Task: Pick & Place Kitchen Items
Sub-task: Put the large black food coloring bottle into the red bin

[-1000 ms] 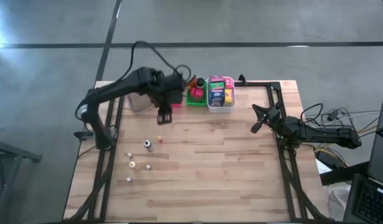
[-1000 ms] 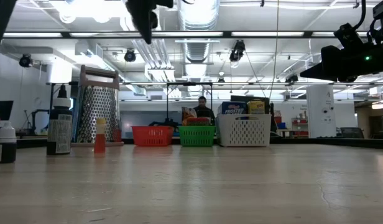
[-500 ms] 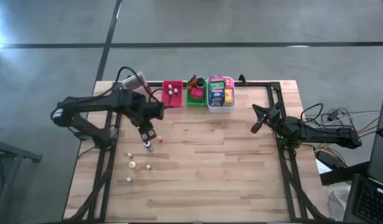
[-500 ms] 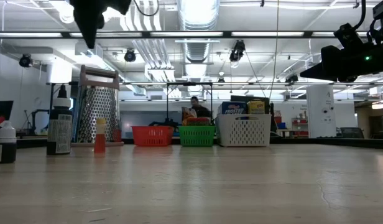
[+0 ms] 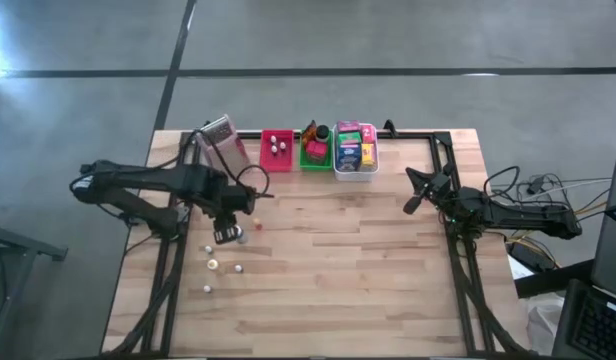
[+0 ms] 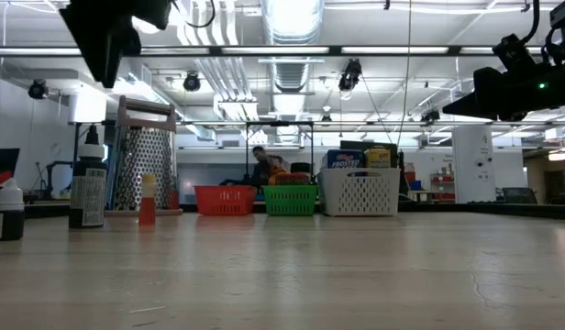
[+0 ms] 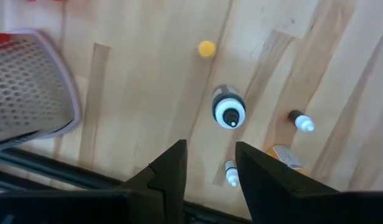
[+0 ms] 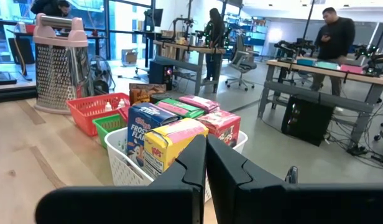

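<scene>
Left claw [image 5: 226, 235] swung from trays to apparently above dark bottle [image 7: 229, 109].

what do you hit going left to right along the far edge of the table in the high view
grater → red basket → green basket → white basket

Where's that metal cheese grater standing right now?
The grater stands at the table's far left corner in the high view, just left of the red tray, beyond the left gripper.
</scene>
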Robot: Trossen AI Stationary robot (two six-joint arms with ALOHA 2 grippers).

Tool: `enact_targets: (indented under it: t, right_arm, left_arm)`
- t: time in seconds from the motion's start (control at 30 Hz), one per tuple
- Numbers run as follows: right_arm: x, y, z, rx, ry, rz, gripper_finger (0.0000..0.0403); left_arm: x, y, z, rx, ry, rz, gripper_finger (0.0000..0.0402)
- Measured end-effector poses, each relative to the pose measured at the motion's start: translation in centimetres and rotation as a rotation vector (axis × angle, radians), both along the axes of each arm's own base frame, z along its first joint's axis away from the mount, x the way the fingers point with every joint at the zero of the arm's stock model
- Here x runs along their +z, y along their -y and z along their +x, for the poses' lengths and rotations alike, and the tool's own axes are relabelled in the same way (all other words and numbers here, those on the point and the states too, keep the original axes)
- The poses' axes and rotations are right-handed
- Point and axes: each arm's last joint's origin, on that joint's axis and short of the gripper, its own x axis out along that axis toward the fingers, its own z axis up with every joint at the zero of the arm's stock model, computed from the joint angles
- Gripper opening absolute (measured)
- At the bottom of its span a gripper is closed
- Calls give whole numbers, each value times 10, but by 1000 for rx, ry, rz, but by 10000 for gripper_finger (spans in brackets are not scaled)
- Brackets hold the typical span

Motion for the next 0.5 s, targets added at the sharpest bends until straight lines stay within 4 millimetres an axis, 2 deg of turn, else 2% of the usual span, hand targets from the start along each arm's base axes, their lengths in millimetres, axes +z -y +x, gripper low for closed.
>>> enact_targets:
  t: [0.23,0.5]
  right_arm:
    - [0,0,0,0,0,0,8]
    - [0,0,0,0,0,0,8]
  left_arm:
    - [-21,2,4,-58,-12,7,142]
    - [-30,6,3,-76,-27,-36,142]
